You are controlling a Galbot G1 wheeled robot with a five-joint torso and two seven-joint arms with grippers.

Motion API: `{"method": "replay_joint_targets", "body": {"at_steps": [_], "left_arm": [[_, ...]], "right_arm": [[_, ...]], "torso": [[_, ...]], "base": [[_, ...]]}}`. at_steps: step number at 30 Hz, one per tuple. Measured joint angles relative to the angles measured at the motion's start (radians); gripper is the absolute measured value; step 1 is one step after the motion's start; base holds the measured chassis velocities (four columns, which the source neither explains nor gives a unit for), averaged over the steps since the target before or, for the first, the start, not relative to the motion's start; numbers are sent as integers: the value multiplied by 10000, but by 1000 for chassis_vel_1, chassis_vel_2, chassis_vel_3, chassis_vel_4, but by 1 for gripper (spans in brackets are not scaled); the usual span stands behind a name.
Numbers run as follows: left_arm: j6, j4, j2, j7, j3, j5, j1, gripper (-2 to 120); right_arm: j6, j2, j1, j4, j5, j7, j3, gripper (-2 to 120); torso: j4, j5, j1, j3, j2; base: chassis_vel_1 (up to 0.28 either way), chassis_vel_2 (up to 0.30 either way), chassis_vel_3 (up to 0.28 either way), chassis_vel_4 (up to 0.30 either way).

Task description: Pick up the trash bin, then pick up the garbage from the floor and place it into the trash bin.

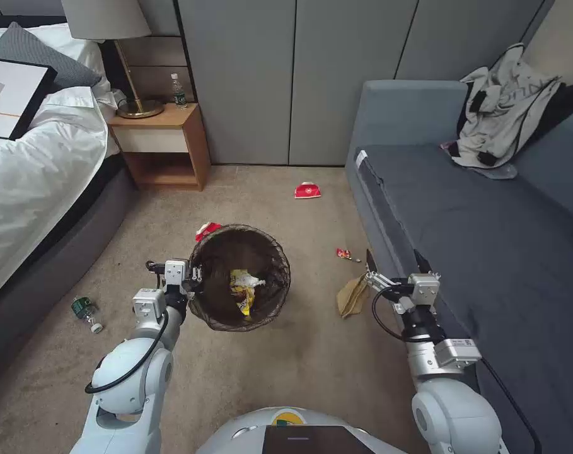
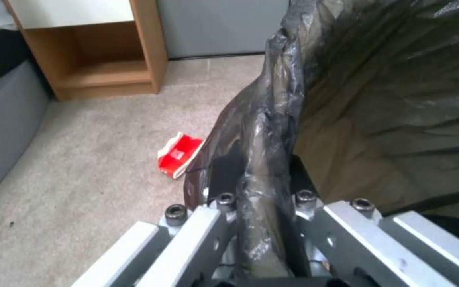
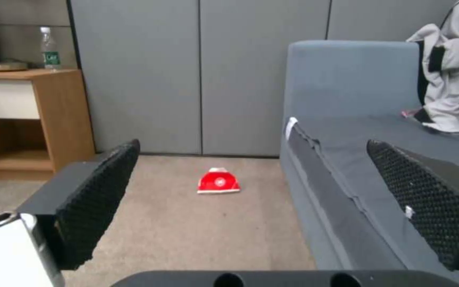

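The trash bin [image 1: 239,249], lined with a dark bag, hangs just above the carpet. My left gripper [image 1: 195,277] is shut on its left rim. In the left wrist view the gripper [image 2: 261,177] pinches the folded bag [image 2: 346,99]. A yellow wrapper and white tissue [image 1: 245,290] lie inside. My right gripper [image 1: 394,260] is open with nothing in it, beside the sofa's front edge and above a tan paper bag [image 1: 352,295]. A red wrapper [image 1: 344,254], a red-and-white carton [image 1: 307,190] [image 3: 219,181], a second carton [image 1: 207,230] [image 2: 179,154] behind the bin and a green-labelled bottle [image 1: 86,312] lie on the floor.
A bed [image 1: 40,170] runs along the left with a wooden nightstand [image 1: 163,142], lamp and water bottle [image 1: 179,90] behind it. A grey sofa [image 1: 488,239] with a jacket [image 1: 510,107] lines the right. Grey wall panels [image 1: 286,75] close the far end.
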Motion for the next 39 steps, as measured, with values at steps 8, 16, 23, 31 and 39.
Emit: {"method": "replay_joint_targets", "body": {"at_steps": [8,16,23,31,39], "left_arm": [[-5,0,6,3,-2,-3,8,3],[-6,2,4,8,6,-2,7,3],[-6,12,-3,9,24,16,5,3],[-2,12,-2,13,27,25,0,3],[-1,12,-3,13,9,26,-3,3]], "right_arm": [[10,14,-1,-17,-34,0,-72,100],[5,22,21,-55,-53,0,-152,100],[-1,22,38,-112,-57,2,-163,100],[7,17,114,-178,-61,2,-195,100],[20,21,124,-217,-56,29,-215,100]], "torso": [[1,0,0,0,0],[1,0,0,0,0],[0,0,0,0,0],[1,0,0,0,0],[1,-1,0,0,0]], "base": [[-53,67,61,-61],[-85,73,76,-75],[-66,79,68,-71],[-63,66,67,-58],[-79,88,86,-86]]}}
